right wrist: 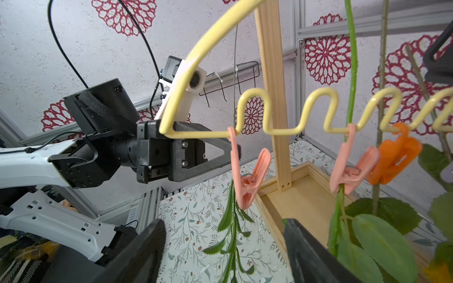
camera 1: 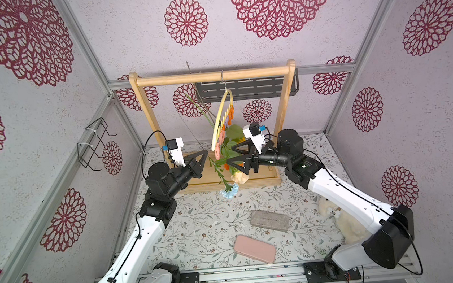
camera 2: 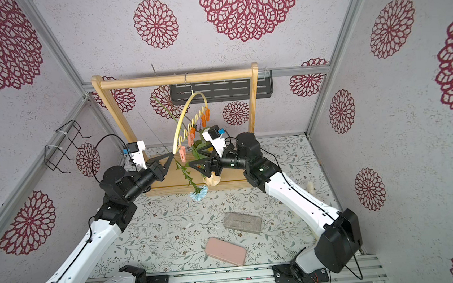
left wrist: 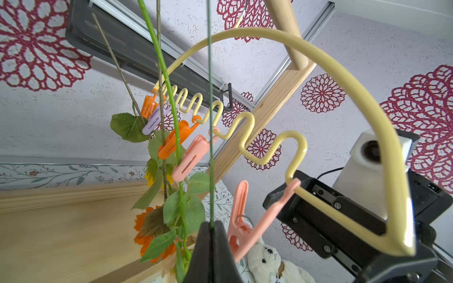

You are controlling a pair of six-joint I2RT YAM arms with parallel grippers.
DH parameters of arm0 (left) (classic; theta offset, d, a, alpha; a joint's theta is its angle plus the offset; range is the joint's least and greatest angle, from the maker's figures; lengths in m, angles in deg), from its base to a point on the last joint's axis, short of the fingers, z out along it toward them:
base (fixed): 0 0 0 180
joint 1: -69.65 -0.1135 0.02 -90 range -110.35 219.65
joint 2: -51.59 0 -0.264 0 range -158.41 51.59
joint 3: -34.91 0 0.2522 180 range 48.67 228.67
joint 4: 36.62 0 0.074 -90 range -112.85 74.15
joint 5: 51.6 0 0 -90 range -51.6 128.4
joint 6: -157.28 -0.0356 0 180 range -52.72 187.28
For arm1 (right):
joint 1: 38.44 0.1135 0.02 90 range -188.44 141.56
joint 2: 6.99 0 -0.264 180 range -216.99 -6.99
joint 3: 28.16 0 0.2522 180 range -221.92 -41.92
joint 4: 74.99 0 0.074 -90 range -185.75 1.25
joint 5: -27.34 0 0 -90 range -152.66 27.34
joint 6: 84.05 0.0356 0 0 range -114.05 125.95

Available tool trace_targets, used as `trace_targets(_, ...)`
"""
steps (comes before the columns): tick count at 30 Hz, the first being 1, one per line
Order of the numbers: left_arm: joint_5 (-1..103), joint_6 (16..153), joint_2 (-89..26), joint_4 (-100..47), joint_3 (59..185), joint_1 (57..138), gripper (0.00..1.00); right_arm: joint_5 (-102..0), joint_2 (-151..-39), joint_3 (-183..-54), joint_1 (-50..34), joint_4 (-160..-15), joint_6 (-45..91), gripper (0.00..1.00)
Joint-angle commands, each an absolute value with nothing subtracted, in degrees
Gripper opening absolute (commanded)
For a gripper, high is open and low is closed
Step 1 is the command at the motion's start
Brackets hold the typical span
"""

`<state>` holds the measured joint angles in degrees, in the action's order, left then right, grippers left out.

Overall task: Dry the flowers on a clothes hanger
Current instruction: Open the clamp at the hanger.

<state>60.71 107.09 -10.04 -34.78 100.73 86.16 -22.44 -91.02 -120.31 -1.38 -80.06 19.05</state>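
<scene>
Nearest, the blue bloom [camera 1: 229, 191] dangles head-down by the front edge of the rack [camera 1: 259, 183]. Its thin stem [left wrist: 210, 122] runs up through the left gripper [camera 1: 206, 153], whose jaws are pressed together on it right beside the end clip [right wrist: 247, 181]. Opposite, the right gripper [camera 1: 230, 155] has its jaws apart with nothing between them and faces that clip from the other side. In the right wrist view the leafy part of the stem hangs just beyond its fingertips. Whether the clip's mouth already bites the stem cannot be told, as the stem passes close behind it. Further back, the hanger [left wrist: 269, 34] hangs by its hook from the rack's top bar. The other three flowers [left wrist: 157, 225] hang head-down from clips further along its wavy bar. So the step in hand looks like the last one, pegging the fourth flower. The next move probably calls for the right gripper to squeeze the end clip's handles while the left steers the stem into its mouth. If the stem is already pinched, the left need only let go.
</scene>
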Motion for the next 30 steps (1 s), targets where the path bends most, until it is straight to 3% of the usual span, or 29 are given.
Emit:
trace_targets(1, 61.5, 109.9, -11.4, -39.5, 101.9, 86.4, 0.0, -21.0, -92.0, -124.4, -1.4, -78.3, 21.7, 0.8)
trace_targets(6, 62.5, 115.3, -13.3, -46.6, 100.3, 86.4, 0.0, -20.5, -95.8, -128.5, -1.4, -78.0, 23.0, 0.79)
trace_targets(14, 63.5, 116.5, -13.6, -46.6, 99.9, 86.4, 0.0, -19.6, -100.1, -134.1, -1.4, -78.9, 23.6, 0.74)
trace_targets(24, 64.5, 117.8, -13.9, -47.8, 99.0, 86.4, 0.0, -19.5, -102.2, -134.8, -1.4, -78.9, 23.3, 0.74)
trace_targets(30, 64.6, 117.6, -13.1, -47.6, 98.0, 86.2, 0.0, -17.9, -103.5, -136.4, -1.3, -78.9, 23.8, 0.63)
